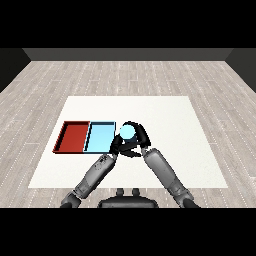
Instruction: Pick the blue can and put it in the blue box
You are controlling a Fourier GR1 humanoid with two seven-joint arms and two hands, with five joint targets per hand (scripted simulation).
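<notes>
The right robot hand [139, 136] curls around the light blue round can [128, 132] just beside the light blue shallow tray [100, 138] on the white counter [170, 125], while I cannot tell the left robot hand's [118, 145] state.

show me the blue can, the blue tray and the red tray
blue can [128, 131], head view, on its light blue top
blue tray [100, 138], head view, on its bare floor
red tray [73, 137], head view, on its bare floor

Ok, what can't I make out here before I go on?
Head view only:
- Can: only its light blue top shows; the right hand covers its sides.
- Can against blue tray: over the edge or just beside it, can't tell.
- Left hand: crowded under the right; whether it touches the can is unclear.
- Red tray shows plainly.
</notes>
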